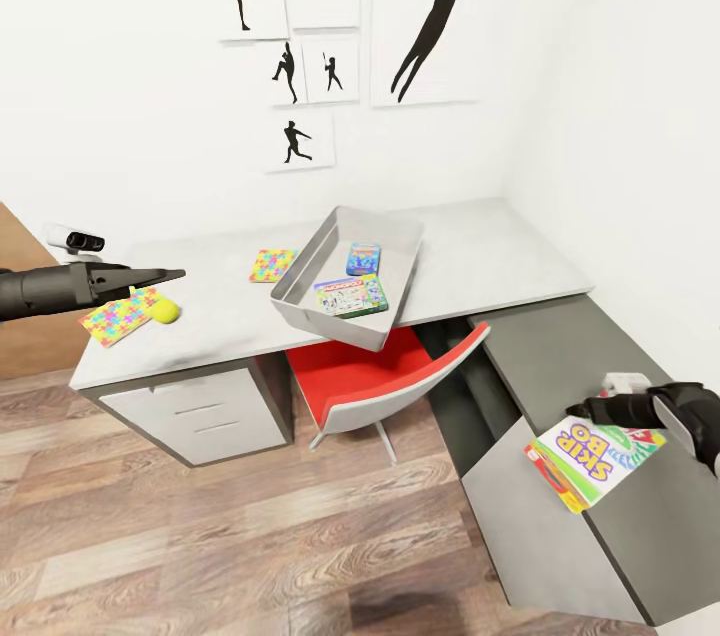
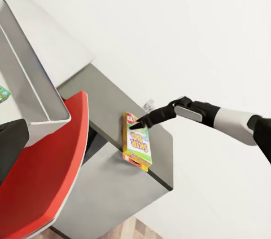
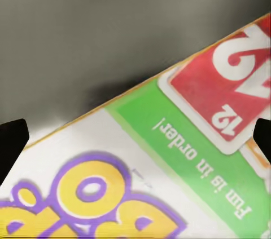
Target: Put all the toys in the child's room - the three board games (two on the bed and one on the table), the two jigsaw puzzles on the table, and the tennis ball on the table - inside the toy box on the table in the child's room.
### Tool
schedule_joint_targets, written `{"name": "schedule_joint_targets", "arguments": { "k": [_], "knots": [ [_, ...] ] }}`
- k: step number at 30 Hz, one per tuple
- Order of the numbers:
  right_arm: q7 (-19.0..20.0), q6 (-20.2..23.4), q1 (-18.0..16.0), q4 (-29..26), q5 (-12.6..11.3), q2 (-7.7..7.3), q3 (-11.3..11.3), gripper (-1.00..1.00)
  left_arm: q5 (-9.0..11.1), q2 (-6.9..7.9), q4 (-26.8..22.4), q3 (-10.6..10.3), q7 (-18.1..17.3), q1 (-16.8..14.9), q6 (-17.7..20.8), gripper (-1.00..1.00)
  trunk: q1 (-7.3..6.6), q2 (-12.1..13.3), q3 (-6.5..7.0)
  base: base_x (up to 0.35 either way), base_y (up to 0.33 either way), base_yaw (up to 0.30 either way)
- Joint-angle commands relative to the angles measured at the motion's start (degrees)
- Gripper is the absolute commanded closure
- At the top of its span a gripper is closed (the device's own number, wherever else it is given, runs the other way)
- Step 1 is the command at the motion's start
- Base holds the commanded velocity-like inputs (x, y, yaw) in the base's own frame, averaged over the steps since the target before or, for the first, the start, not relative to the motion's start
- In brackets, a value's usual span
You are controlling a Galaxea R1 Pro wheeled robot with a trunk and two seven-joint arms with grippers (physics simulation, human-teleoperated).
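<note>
Yellow and purple lettering marks the SKIP-BO board game [image 1: 592,462], which lies flat on the lower dark grey side unit [image 1: 560,356] with one corner hanging past the unit's front edge. My right gripper [image 1: 598,409] sits right at the box's far edge; in the left wrist view its dark fingers [image 2: 148,120] come down onto the upper end of the box. I cannot tell whether they are pinched on the cardboard or merely touching it; the right wrist view looks straight down onto the printed lid [image 3: 169,171] with the fingertips dark at either side.

I judge the step in hand to be picking up this game. The next move calls for a firm pinch on a thin flat box, then a carry across to the toy box [image 1: 398,261], which sits on the pale table [image 1: 500,256] with its near end jutting past the edge above the red chair [image 1: 375,386].

Inside the toy box I see two board games already: a small blue one [image 1: 363,259] and a wider green-edged one [image 1: 351,296].

Still out on the table are two jigsaw puzzles [image 1: 271,265] [image 1: 118,315] and the yellow tennis ball [image 1: 165,311]. My left gripper [image 1: 172,273] hovers above that ball, and its jaws look wide open with nothing between them.
</note>
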Motion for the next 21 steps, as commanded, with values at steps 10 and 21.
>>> {"name": "schedule_joint_targets", "arguments": {
  "k": [10, 21],
  "knots": [
    [-0.7, -0.8, 0.6, -1.7, -2.7, 1.49, -2.4, -1.0, 1.5, 0.1, 0.8, -0.7, -0.1, -1.0, -1.0, -1.0, 0.03, -0.1, -0.1, 0.0, 0.0, 0.0],
    [1.3, 1.2, -3.0, -2.4, -6.3, 3.92, -4.1, -1.0, -0.9, -3.49, -2.7, -1.3, 0.4, -4.4, 0.3, -1.0, 0.03, -0.1, -0.1, 0.0, 0.0, 0.0]
  ]
}}
